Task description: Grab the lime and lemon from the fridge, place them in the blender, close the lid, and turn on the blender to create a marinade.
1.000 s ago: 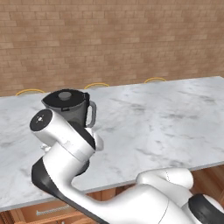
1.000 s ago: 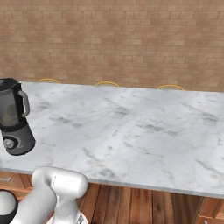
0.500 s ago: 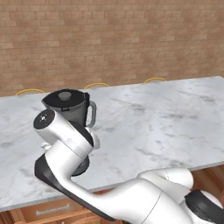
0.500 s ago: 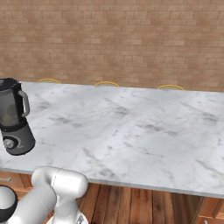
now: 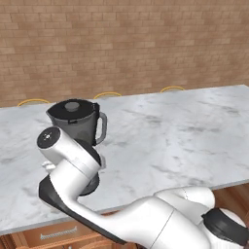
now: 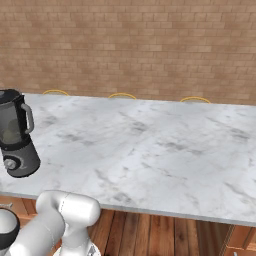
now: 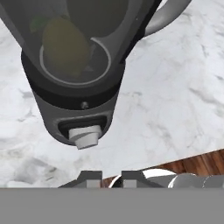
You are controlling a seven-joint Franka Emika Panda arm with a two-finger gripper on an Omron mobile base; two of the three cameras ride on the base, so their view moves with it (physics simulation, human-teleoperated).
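Note:
The blender [image 5: 78, 124] stands on the marble counter near its front edge, at the far left in the right base view, blender [image 6: 15, 132]. Its black lid [image 5: 72, 106] sits on the jug. Through the smoky jug I see the yellow lemon [image 7: 65, 46] and a bit of the green lime [image 7: 39, 22] behind it. My gripper [image 7: 111, 178] is low in front of the blender's base, its tips close together with nothing between them, just short of the silver knob [image 7: 85, 136]. The fridge is out of view.
The marble counter [image 5: 170, 136] stretches wide to the right of the blender. A brick wall [image 6: 130, 45] backs it, with yellow stool tops [image 5: 108, 94] at the far edge. Wooden drawers [image 5: 53, 236] lie under the front edge.
My forearm has shifted slightly in front of the blender. The blender and its lid have not moved.

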